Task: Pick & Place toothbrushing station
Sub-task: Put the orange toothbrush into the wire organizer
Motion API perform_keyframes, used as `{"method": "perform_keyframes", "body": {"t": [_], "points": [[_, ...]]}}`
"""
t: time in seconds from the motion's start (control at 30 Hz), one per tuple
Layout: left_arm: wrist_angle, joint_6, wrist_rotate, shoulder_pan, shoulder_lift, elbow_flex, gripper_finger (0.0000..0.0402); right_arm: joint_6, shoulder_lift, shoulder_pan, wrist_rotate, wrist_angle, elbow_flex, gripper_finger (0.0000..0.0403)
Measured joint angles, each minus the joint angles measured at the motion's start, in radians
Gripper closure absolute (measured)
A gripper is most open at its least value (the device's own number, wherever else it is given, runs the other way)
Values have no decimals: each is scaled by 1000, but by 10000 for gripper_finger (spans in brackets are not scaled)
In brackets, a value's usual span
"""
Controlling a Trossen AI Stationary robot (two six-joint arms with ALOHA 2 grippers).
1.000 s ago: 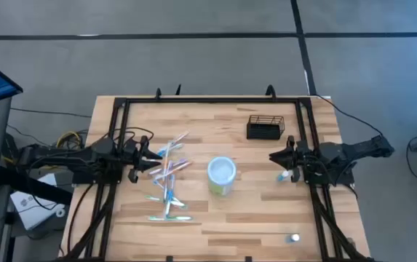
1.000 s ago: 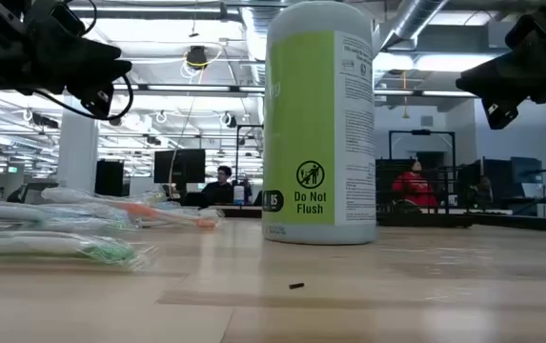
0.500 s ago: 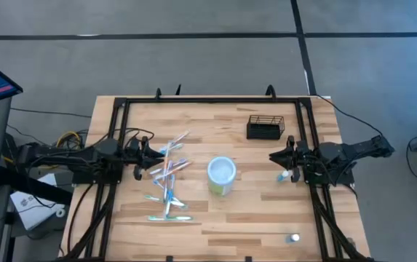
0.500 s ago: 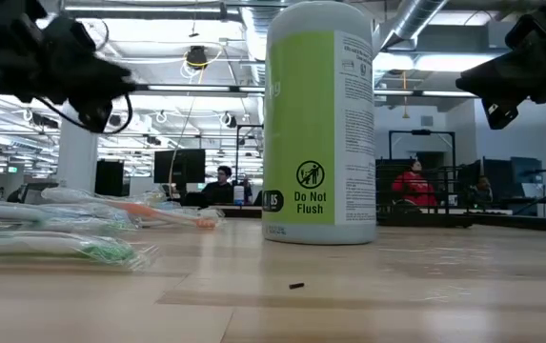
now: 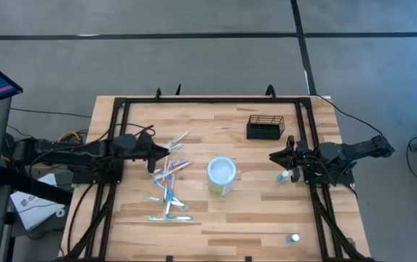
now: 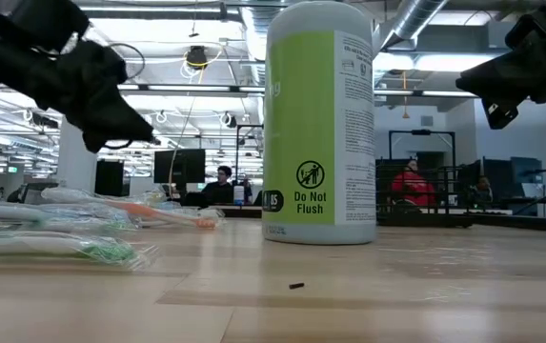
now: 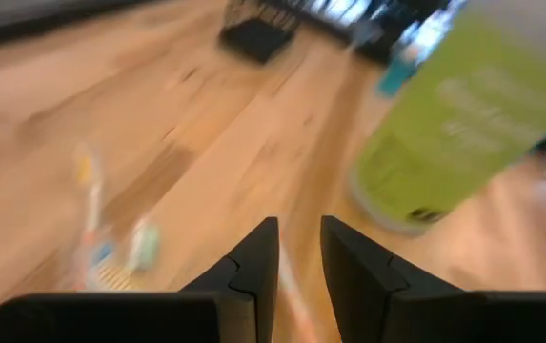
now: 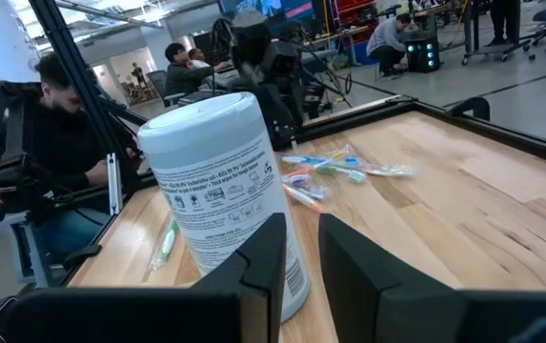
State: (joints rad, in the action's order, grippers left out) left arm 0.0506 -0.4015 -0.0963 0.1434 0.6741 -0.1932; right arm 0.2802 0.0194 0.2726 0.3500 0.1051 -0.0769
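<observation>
High view: the toothbrushing station (image 5: 265, 127) sits near the tabletop's far edge, toward its right corner, well apart from the left gripper but close to the right one. The left gripper (image 5: 161, 153) hangs over the toothbrush pile (image 5: 168, 182), its fingers a narrow gap apart and holding nothing. It has reached farther over the pile than a second ago. The right gripper (image 5: 275, 157) has not moved, its narrowly parted fingers empty, near the wipes canister (image 5: 221, 175).

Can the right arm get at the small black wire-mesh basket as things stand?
Probably yes. The small black wire-mesh basket sits on bare wood at the table's far side, just ahead and inboard of the right claw, with nothing between them. The white-and-green wipes canister stands off to the side.
</observation>
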Motion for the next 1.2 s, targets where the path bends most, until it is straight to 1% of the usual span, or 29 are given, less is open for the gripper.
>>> {"method": "perform_keyframes", "body": {"t": [0.07, 0.27, 0.53, 0.63, 0.83, 0.93, 1.03, 1.2], "points": [[-35, -3, 0, 21, 38, -22, 325, 0, 0, 0, 0, 0, 0, 344], [-36, -30, 3, 62, 115, -64, 325, 0, 0, 0, 0, 0, 0, 344], [-99, -25, 9, 143, 177, -95, 322, 0, 0, 0, 0, 0, 0, 344], [-99, -27, 25, 173, 187, -95, 307, 0, 0, 0, 0, 0, 0, 344], [-96, -25, 36, 208, 192, -95, 252, 0, 0, 0, 0, 0, 0, 344], [-96, -24, 36, 217, 192, -95, 232, 0, 0, 0, 0, 0, 0, 344], [-95, -23, 19, 217, 219, -95, 223, 0, 0, 0, 0, 0, 0, 344], [-94, -25, 13, 217, 296, -95, 222, 0, 0, 0, 0, 0, 0, 344]]}}
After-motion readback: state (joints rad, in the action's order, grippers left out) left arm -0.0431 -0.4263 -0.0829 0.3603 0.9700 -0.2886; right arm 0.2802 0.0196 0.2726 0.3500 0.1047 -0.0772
